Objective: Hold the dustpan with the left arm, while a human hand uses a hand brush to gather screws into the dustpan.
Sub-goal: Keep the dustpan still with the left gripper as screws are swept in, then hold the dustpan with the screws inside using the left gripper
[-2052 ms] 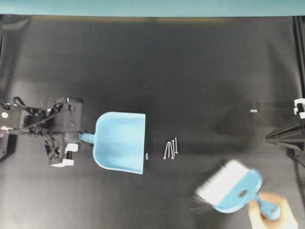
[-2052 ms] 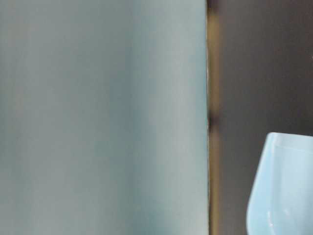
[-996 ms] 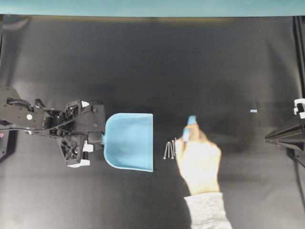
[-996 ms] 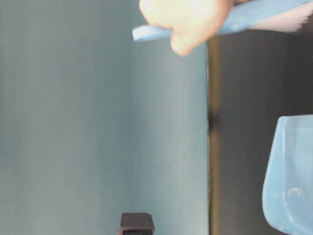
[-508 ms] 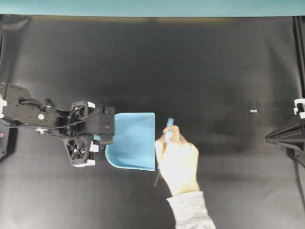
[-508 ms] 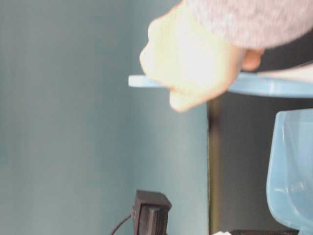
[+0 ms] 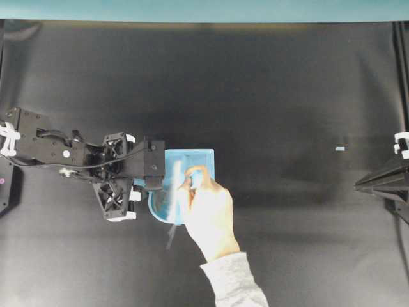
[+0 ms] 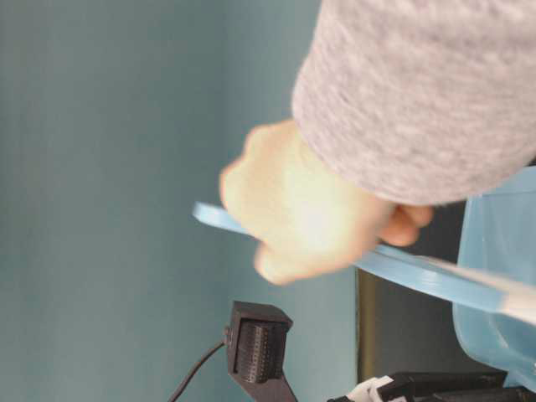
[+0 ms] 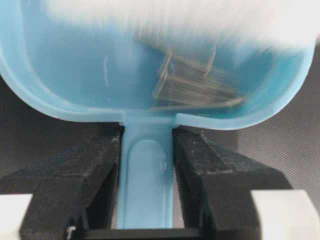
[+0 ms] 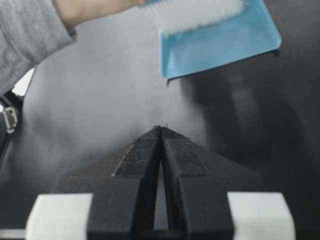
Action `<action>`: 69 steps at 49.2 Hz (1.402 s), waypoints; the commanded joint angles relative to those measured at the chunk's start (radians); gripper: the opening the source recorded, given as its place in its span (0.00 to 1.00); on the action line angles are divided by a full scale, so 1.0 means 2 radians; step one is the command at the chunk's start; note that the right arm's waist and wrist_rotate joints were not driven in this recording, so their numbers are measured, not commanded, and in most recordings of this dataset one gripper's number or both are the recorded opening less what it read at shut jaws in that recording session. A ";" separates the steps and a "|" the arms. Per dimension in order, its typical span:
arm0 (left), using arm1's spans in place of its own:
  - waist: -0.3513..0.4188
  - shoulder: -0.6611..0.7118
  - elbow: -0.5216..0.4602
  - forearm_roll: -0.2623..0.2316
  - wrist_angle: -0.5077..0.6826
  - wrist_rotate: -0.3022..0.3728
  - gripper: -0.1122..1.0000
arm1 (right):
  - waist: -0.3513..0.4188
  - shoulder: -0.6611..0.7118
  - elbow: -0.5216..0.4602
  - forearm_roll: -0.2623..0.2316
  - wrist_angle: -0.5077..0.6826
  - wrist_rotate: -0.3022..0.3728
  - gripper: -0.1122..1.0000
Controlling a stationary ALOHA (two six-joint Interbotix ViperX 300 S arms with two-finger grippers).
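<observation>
Dustpan [image 7: 204, 158]: one, light blue, left of centre on the black table [image 7: 268, 96]; open mouth toward the right of the overhead view, short handle toward the left arm.
Dustpan handle: seen in the left wrist view, running straight back between the two black jaws, which touch it on either side.
Left gripper [image 9: 147, 195]: pinching the dustpan handle; jaws part-way closed onto it, white blocks at their outer ends.
Left arm [image 7: 77, 157]: one, black, cables exposed, reaching in level from the left edge.
Screws [image 9: 192, 82]: inside the dustpan tray, near its back wall, lying close together; motion-blurred, so an exact count cannot be made, at least three thin silvery shafts.
Hand brush [image 9: 180, 17]: one, light blue, white bristles over the tray and blurred.
Human hand [image 7: 208, 214]: one, grey sleeve cuff, gripping the brush, lying over the lower right part of the dustpan.
Right gripper [image 10: 161, 131]: one, jaws pressed together tip to tip, nothing between them; parked at the right edge, well apart from the dustpan.
Pale blue speck [image 7: 340, 149]: one, on the table toward the right side.
Writing, labels, brands: none legible in any view.
</observation>
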 commanded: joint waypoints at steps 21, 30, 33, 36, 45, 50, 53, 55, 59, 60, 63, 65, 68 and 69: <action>0.008 -0.047 0.095 0.002 -0.219 0.006 0.38 | 0.000 0.001 -0.002 0.001 -0.002 -0.001 0.10; 0.008 -0.054 0.111 0.002 -0.243 0.009 0.38 | 0.000 0.001 -0.002 0.001 -0.002 -0.001 0.10; 0.008 -0.057 0.117 0.002 -0.259 0.009 0.38 | 0.000 0.001 -0.002 0.001 -0.002 -0.001 0.10; 0.008 -0.061 0.124 0.002 -0.282 0.010 0.38 | 0.000 0.001 -0.002 0.001 -0.002 -0.001 0.10; 0.008 -0.075 0.147 0.002 -0.351 0.022 0.38 | 0.000 0.001 -0.002 0.001 -0.002 -0.001 0.10; 0.008 -0.081 0.153 0.002 -0.358 0.025 0.38 | 0.000 0.001 -0.002 0.001 -0.002 -0.001 0.10; 0.008 -0.084 0.153 0.002 -0.357 0.025 0.38 | 0.000 0.001 -0.002 0.001 -0.002 0.000 0.10; 0.008 -0.085 0.155 0.002 -0.360 0.025 0.38 | 0.000 0.001 -0.002 0.001 -0.002 -0.001 0.10; 0.008 -0.091 0.156 0.002 -0.365 0.025 0.38 | 0.000 0.001 -0.002 0.001 -0.002 -0.001 0.10; 0.009 -0.094 0.156 0.002 -0.366 0.025 0.38 | 0.000 0.001 -0.002 0.001 -0.002 0.000 0.10; 0.008 -0.098 0.158 0.002 -0.368 0.025 0.38 | 0.000 0.001 -0.002 0.001 -0.002 -0.001 0.10; 0.008 -0.101 0.160 0.002 -0.368 0.025 0.38 | 0.000 0.001 -0.002 0.001 -0.002 -0.001 0.10; 0.008 -0.107 0.162 0.002 -0.369 0.025 0.38 | 0.000 0.001 -0.002 0.001 -0.002 -0.001 0.10; 0.009 -0.109 0.163 0.002 -0.369 0.025 0.38 | 0.000 0.001 -0.002 0.001 -0.002 -0.001 0.10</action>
